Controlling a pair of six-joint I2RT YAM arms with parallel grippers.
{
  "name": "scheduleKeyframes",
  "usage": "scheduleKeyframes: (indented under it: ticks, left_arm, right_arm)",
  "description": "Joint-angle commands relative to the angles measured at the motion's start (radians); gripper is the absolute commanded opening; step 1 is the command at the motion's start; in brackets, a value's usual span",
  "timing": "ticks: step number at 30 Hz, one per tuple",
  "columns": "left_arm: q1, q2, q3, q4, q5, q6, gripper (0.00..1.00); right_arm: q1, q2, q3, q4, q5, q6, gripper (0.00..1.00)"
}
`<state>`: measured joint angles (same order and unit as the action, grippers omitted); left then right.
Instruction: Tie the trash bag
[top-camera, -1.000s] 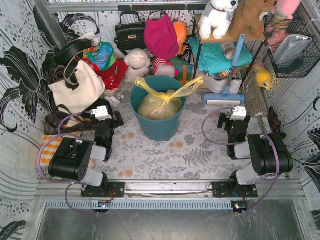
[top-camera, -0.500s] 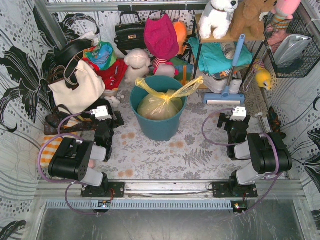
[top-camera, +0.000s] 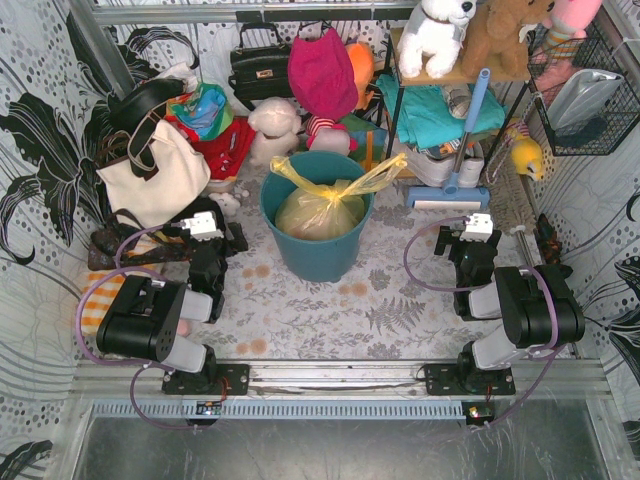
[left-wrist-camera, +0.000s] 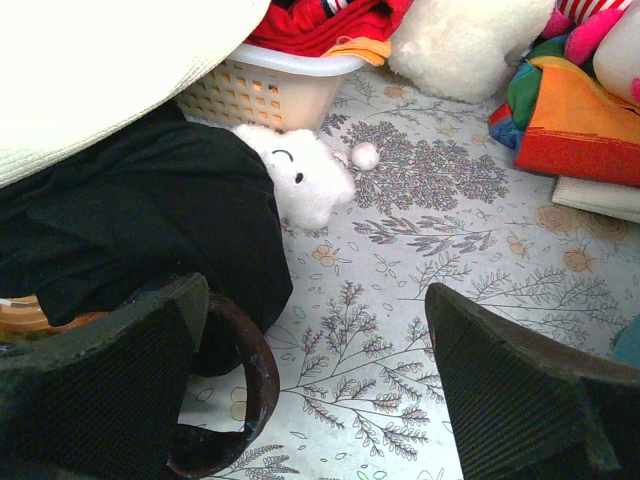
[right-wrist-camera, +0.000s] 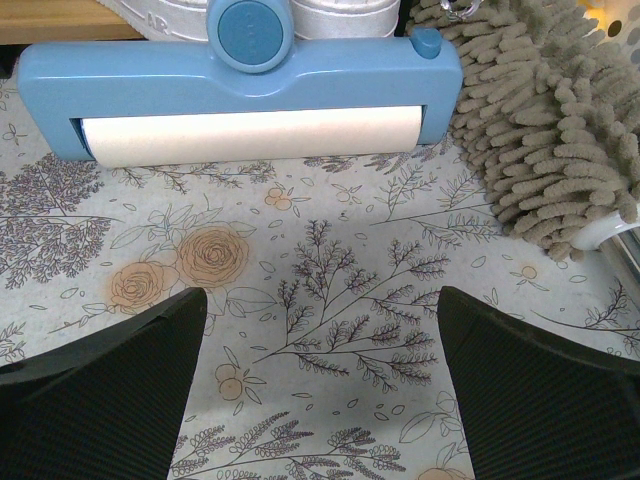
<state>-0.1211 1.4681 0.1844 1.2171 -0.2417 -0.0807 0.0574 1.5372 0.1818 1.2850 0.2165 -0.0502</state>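
The trash bag (top-camera: 320, 208) is thin yellow plastic and sits inside a teal bin (top-camera: 318, 255) at the middle of the floor. Its two handle flaps (top-camera: 292, 172) spread up and outward, tied together in a knot. My left gripper (top-camera: 218, 238) rests low to the left of the bin, open, with a brown strap loop, black cloth and the floral mat between its fingers (left-wrist-camera: 100, 385). In the left wrist view that gripper (left-wrist-camera: 320, 400) holds nothing. My right gripper (top-camera: 468, 243) rests low to the right of the bin. It (right-wrist-camera: 320, 390) is open too, with nothing between its fingers (right-wrist-camera: 545, 390).
A brown strap loop (left-wrist-camera: 250, 375) and black cloth (left-wrist-camera: 150, 230) lie against my left finger, with a small white plush (left-wrist-camera: 300, 180) and a basket (left-wrist-camera: 270, 90) beyond. A blue roller head (right-wrist-camera: 240, 80) and a grey duster (right-wrist-camera: 540, 120) lie ahead of my right gripper. A cream tote (top-camera: 155, 175) stands at the left.
The right arm has shifted very slightly. The left arm, the bag and both grippers look the same.
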Motion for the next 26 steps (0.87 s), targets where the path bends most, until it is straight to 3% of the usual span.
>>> scheduleKeyframes:
  ticks: [1, 21, 26]
  left_arm:
    - [0.009, 0.001, 0.003, 0.045, 0.014, 0.013, 0.98]
    - [0.011, 0.003, 0.009, 0.034, 0.016, 0.013, 0.98]
    - [0.040, 0.001, 0.015, 0.020, 0.070, 0.009, 0.98]
  right_arm:
    - [-0.005, 0.006, 0.003, 0.048, 0.001, -0.003, 0.97]
    - [-0.005, 0.006, 0.004, 0.042, -0.002, 0.000, 0.97]
    - [-0.005, 0.006, 0.005, 0.040, -0.002, 0.002, 0.97]
